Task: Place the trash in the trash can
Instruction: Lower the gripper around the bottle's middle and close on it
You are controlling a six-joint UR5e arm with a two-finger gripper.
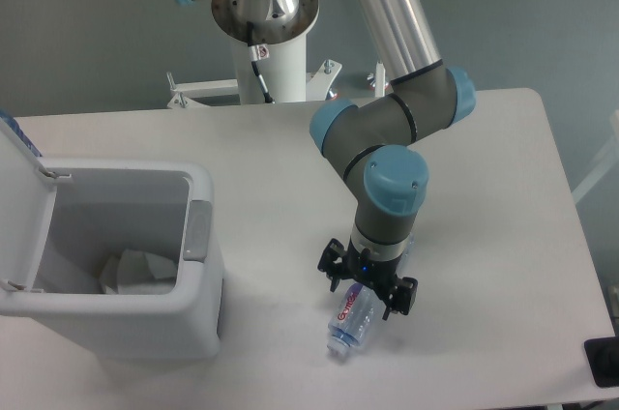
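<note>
The surface point(484, 188) has the bin point(126, 333) at left, lid flipped up, with something white inside. The gripper point(368, 291) sits low over the bottle point(350, 321) lying right of the bin, jaws spread wide on either side, not clamped.

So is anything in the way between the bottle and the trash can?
Nothing visible is. The bottle lies on bare table under the claw, to the right of the trash can. The can's lid is open. Only its near wall has to be cleared.
</note>
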